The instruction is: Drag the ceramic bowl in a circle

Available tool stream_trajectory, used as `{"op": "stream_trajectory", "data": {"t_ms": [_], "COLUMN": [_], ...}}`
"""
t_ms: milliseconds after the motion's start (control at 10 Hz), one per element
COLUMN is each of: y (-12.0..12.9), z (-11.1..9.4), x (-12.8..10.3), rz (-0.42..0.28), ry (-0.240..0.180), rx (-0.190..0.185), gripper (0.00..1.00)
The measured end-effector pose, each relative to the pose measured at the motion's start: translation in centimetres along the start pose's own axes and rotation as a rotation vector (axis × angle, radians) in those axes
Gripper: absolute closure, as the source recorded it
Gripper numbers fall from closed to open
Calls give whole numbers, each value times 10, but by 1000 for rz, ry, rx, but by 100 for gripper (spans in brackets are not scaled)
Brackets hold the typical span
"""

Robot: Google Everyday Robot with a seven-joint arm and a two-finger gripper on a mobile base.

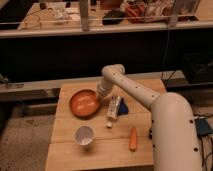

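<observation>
The ceramic bowl [84,103], wide, shallow and orange-red, sits on the wooden table [65,152] left of centre, toward the back. My white arm reaches in from the lower right and bends down over the bowl. The gripper [102,95] is at the bowl's right rim, touching or just inside it, with its fingers hidden against the rim.
A small white cup [84,135] stands in front of the bowl. A white bottle [113,110] lies beside a blue item [123,107] just right of the bowl. An orange carrot [132,139] lies near the front right. A dark rail and cluttered benches run behind the table.
</observation>
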Motion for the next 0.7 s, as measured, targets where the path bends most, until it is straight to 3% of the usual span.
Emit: {"op": "stream_trajectory", "data": {"t_ms": [200,300,700], "y": [6,2,-19], "z": [-12,-20,-33], "x": [-25,-49,-95], "rz": [17,11,-52], "ry": [0,-5,-17], "rx": [-26,-39,-46], "gripper": [100,100,100]}}
